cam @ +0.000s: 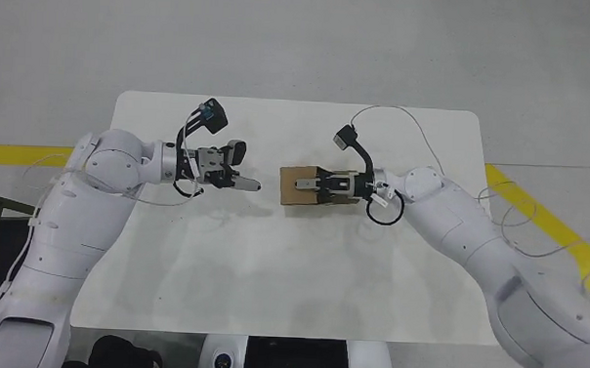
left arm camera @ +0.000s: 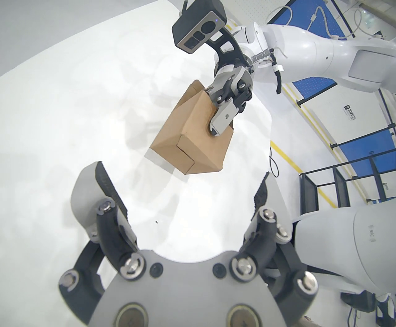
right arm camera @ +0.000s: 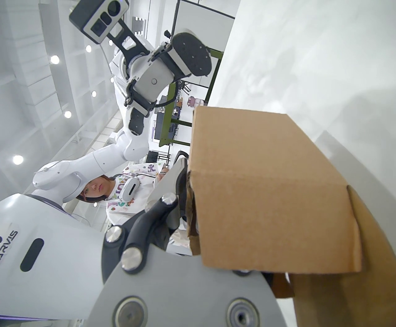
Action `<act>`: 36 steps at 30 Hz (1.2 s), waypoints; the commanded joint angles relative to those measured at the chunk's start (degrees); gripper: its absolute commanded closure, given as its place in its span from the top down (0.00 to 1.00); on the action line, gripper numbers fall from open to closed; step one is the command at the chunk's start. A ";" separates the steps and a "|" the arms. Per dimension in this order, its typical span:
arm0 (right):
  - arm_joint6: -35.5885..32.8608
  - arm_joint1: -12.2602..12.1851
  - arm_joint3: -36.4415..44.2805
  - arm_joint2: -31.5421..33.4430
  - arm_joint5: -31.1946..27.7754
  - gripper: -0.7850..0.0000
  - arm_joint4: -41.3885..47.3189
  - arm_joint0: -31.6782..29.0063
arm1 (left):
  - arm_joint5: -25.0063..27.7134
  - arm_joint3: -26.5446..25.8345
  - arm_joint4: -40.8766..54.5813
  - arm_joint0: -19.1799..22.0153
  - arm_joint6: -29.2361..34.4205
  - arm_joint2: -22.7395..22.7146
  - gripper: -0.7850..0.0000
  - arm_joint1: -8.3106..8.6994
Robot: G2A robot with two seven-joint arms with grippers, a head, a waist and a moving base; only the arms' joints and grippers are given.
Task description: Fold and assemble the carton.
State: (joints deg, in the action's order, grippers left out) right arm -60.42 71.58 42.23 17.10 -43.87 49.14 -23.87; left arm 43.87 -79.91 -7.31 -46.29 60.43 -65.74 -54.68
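Note:
A brown cardboard carton (cam: 297, 185) is near the middle of the white table (cam: 272, 271). My right gripper (cam: 324, 183) is shut on its open end. In the left wrist view one finger of the right gripper (left arm camera: 221, 120) lies on the carton's (left arm camera: 188, 139) outer wall, and the folded, closed end faces my left gripper. My left gripper (left arm camera: 182, 189) is open with nothing in it, a short way from that closed end. In the top view the left gripper (cam: 248, 184) is left of the carton. The right wrist view has the carton (right arm camera: 263, 192) close up beside one finger (right arm camera: 170, 182); the other finger is hidden.
The white table has bare surface in front of, behind and left of the carton. A thin white cable (cam: 414, 125) loops over the table's back right corner. Yellow floor lines (cam: 529, 207) run past both sides of the table.

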 commanded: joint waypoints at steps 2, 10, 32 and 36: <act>-0.65 1.34 -1.72 0.22 0.65 0.27 -0.89 0.48 | 0.34 -0.48 -0.73 -0.48 -0.36 -0.71 1.00 0.39; -1.55 3.46 -4.02 1.27 1.54 1.00 -3.23 0.75 | 1.59 -2.25 -3.51 -1.77 -1.61 -2.09 1.00 1.40; -2.12 -2.42 4.55 9.50 2.12 1.00 -11.68 -2.69 | 9.28 -7.00 -17.23 -6.44 -12.46 -4.32 1.00 3.15; -2.75 -4.16 7.38 11.94 2.75 1.00 -12.15 -3.71 | 11.91 -7.64 -23.52 -7.77 -18.14 -4.56 1.00 3.07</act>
State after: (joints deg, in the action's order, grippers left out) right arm -62.96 67.88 48.73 28.37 -41.32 37.05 -27.31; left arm 54.92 -87.35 -28.72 -53.71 44.22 -70.26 -51.57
